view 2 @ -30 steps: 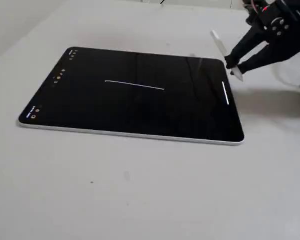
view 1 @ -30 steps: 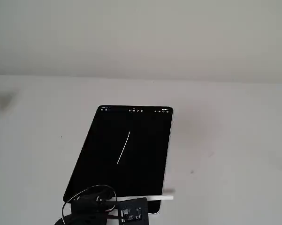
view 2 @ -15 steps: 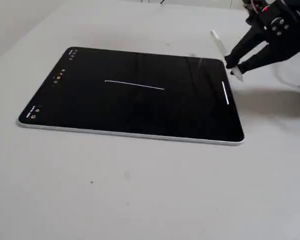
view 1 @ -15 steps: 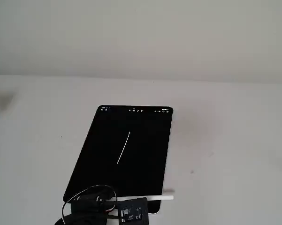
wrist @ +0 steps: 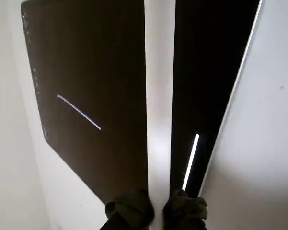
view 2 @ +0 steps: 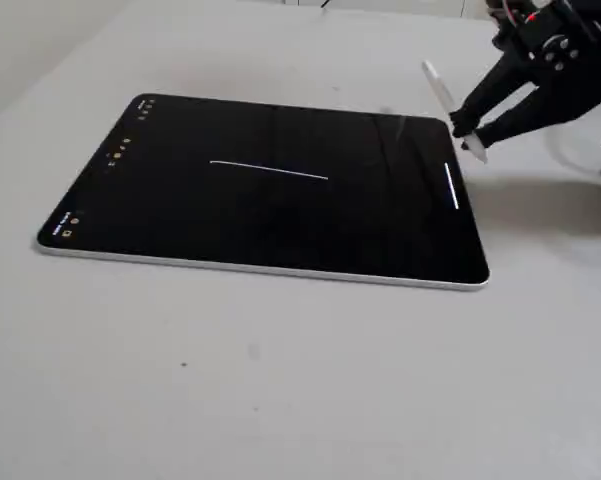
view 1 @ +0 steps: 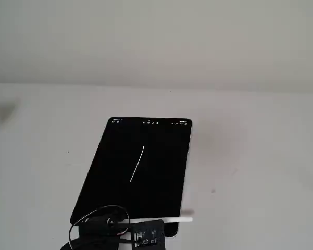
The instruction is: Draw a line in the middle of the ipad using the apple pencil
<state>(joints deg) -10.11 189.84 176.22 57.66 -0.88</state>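
The iPad (view 1: 120,156) lies flat on the white table, its screen black with a thin white line (view 1: 137,164) drawn near the middle. The line also shows in the wrist view (wrist: 79,112) and in a fixed view (view 2: 270,170). My gripper (view 2: 467,128) is shut on the white Apple Pencil (view 2: 442,95). It holds the pencil tilted by the iPad's (view 2: 280,220) short edge, the one with the home bar. In the wrist view the pencil (wrist: 160,96) runs up across the iPad (wrist: 96,57) from my dark padded fingers (wrist: 129,211). In a fixed view the pencil (view 1: 172,220) lies crosswise over the near edge.
The white table (view 1: 250,166) stretches around the iPad on all sides. The arm's dark body and cable (view 1: 101,229) sit at the bottom edge of a fixed view. A short white home bar (view 2: 451,186) glows near the iPad's edge by the gripper.
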